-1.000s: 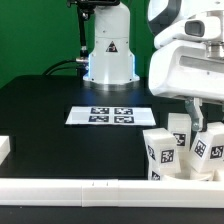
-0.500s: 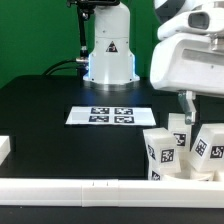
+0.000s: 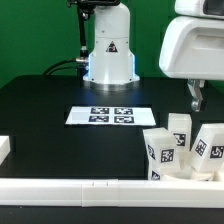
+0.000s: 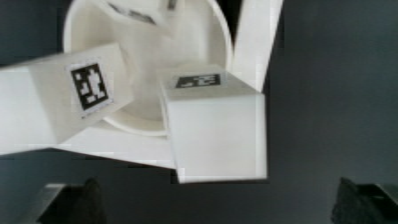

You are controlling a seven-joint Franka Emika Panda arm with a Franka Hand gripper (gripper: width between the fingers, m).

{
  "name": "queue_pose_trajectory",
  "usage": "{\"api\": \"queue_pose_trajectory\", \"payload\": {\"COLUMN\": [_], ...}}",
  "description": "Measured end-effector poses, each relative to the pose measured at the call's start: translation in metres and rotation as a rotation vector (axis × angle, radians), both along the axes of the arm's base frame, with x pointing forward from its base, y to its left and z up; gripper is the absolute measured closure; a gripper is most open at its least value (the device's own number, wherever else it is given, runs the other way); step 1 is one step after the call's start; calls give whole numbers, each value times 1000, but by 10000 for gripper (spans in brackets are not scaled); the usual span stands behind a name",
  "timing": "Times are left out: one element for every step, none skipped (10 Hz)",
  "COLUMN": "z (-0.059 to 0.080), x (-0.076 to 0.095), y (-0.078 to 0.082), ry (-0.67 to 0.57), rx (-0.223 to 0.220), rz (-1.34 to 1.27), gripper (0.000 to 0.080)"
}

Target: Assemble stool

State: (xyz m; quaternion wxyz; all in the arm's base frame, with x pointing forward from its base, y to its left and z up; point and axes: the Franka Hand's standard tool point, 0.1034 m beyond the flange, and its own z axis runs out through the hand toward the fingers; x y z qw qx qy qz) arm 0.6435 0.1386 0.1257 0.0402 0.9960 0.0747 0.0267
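My gripper (image 3: 196, 98) hangs above the parts, fingers apart, holding nothing; below it the stool legs (image 3: 180, 131) stand clustered at the bench's (image 3: 40, 110) front corner on the exterior view's right, touching the seat (image 4: 151, 75); best to drop straight over one leg (image 4: 222, 125), centre it between the fingers, and avoid nudging its neighbours; marker board (image 3: 106, 115) lies mid-bench.

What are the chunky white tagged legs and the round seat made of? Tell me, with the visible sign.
The chunky white tagged legs look like matte moulded plastic: uniform white, flat faces, no grain. The round shallow white seat seems the same plastic, judging by its smooth, softly shaded rim; blur leaves this uncertain.
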Motion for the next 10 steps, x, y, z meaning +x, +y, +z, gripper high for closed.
{"api": "queue_pose_trajectory", "payload": {"z": [-2,-6,-10,-12,-11,-11,-11,-11,-12,-15], "x": [-2,-5,-6,-5,-6,-6,-5,-5,-6,-8], "y": [-1,2,5,6,4,1,-1,-4,-6,-1], "ry": [10,29,59,85,86,93,101,111,140,210], "rx": [-16,-42,-62,-91,-97,-109,-123,-137,-161,-201], "rz": [55,150,295,449,492,552,608,678,772,932], "gripper": [151,151,151,151,151,151,151,151,151,151]}}
